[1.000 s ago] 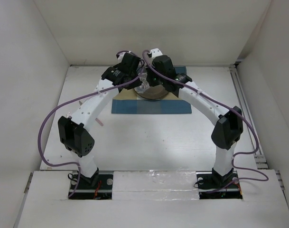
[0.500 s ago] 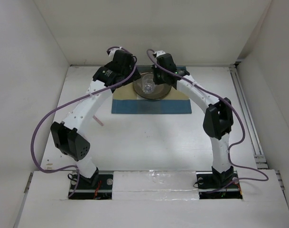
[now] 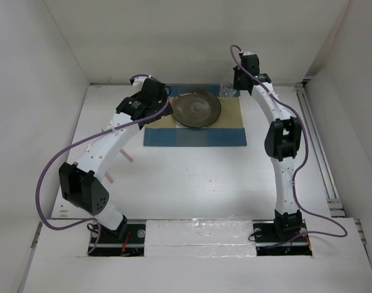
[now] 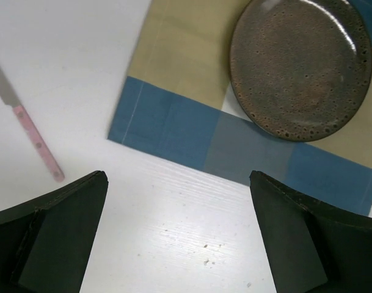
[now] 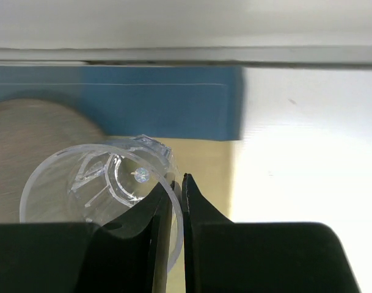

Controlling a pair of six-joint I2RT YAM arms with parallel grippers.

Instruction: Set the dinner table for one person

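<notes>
The dinner table (image 3: 192,183) is the broad white surface spread out in front of my two bases, and the blue-and-tan placemat (image 3: 195,137) lies flat on its far half, roughly midway between my arms.

A dark speckled plate (image 3: 198,108) sits on the tan middle of the placemat, toward its far edge. From my left wrist I can see the plate's rim reaching the near blue band.

My right gripper (image 5: 175,186) is over the far right corner of the placemat. Its jaws are almost closed, pinching the wall of a clear glass (image 5: 106,183), with one finger inside the rim and the other outside. The glass shows above the tan cloth, with the placemat's far blue band just beyond it. I cannot tell whether its base rests on the placemat or hangs above it.

My left gripper (image 4: 176,177) is at the left end of the placemat, and its jaws are spread as wide as they go, with nothing between them. Its dark fingers (image 4: 57,238) frame bare white tabletop just off the placemat's near left corner.

A knife (image 4: 36,143) with a pink handle lies on the table to the left of the placemat, apart from its edge and not touching the cloth. Its blade end runs out of my left wrist view, with the handle end pointing back toward my fingers.
</notes>
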